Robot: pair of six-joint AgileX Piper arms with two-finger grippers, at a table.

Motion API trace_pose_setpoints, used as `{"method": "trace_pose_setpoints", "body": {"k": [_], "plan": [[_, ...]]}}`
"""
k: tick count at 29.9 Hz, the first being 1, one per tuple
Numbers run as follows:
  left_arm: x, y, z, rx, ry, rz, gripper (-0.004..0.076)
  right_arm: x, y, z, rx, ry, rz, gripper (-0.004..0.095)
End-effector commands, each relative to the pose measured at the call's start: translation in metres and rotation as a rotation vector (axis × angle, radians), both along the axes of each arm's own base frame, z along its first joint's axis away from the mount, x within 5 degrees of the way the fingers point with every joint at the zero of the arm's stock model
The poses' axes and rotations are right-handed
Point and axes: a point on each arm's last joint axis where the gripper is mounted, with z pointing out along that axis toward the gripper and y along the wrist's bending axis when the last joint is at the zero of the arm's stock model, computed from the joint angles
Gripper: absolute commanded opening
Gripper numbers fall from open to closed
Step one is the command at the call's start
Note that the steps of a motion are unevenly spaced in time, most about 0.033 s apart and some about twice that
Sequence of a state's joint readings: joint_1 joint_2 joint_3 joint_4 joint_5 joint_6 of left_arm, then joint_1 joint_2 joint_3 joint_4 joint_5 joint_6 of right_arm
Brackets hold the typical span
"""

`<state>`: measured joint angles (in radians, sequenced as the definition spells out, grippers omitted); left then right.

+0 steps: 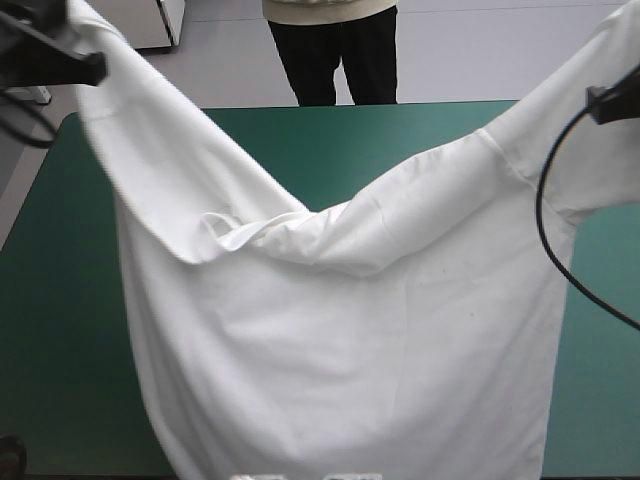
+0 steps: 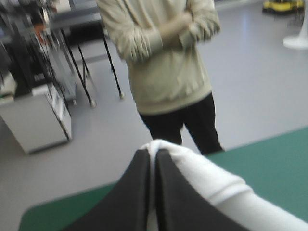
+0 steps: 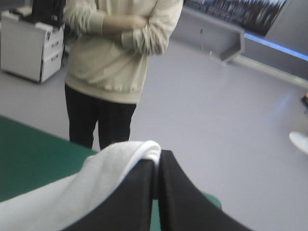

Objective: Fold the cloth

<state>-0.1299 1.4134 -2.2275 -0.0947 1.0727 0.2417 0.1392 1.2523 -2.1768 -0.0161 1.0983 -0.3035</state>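
The white short-sleeved fabric T-shirt (image 1: 340, 340) hangs lifted over the teal-green covered desk (image 1: 60, 300), sagging between the left claw (image 2: 153, 158) and right claw (image 3: 158, 160), each pinched almost closed on a bunched corner. Soft, light and limp, it likely handles best held by opposite corners

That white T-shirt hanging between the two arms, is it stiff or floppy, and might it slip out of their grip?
Likely very floppy: the T-shirt sags deeply between its two held ends and hangs in soft folds. Probably light, since the left gripper and right gripper carry it by small pinches. With so little cloth pinched, it might slip.
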Motion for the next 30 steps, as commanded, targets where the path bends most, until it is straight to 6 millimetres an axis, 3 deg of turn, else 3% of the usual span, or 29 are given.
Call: {"method": "trace_pose_setpoints", "body": {"k": [1, 8, 11, 14, 20, 25, 28, 30], "plan": [[0.049, -0.009, -0.030, -0.012, 0.072, -0.008, -0.0009, 0.053, 0.006, -0.027, 0.006, 0.012, -0.018, -0.0013], [0.160, -0.024, -0.113, 0.000, 0.225, 0.006, -0.0009, 0.158, 0.019, -0.102, -0.026, 0.123, -0.032, -0.0013], [0.199, -0.029, -0.152, -0.006, 0.283, 0.009, -0.0009, 0.196, 0.024, -0.126, -0.033, 0.125, -0.027, -0.0013], [0.224, -0.033, -0.184, -0.008, 0.326, 0.011, -0.0009, 0.230, 0.024, -0.153, -0.026, 0.142, -0.035, -0.0013], [0.261, -0.041, -0.239, -0.047, 0.402, -0.001, -0.0009, 0.289, 0.015, -0.224, 0.009, 0.281, -0.060, -0.0017], [0.275, -0.044, -0.270, -0.064, 0.464, -0.006, -0.0009, 0.315, 0.012, -0.269, 0.067, 0.376, -0.060, 0.0009], [0.280, -0.046, -0.283, -0.067, 0.502, -0.009, -0.0003, 0.322, 0.013, -0.286, 0.077, 0.429, -0.048, 0.0105], [0.281, -0.047, -0.288, -0.069, 0.519, -0.011, 0.0056, 0.322, 0.014, -0.290, 0.083, 0.451, -0.045, 0.0224]]}}
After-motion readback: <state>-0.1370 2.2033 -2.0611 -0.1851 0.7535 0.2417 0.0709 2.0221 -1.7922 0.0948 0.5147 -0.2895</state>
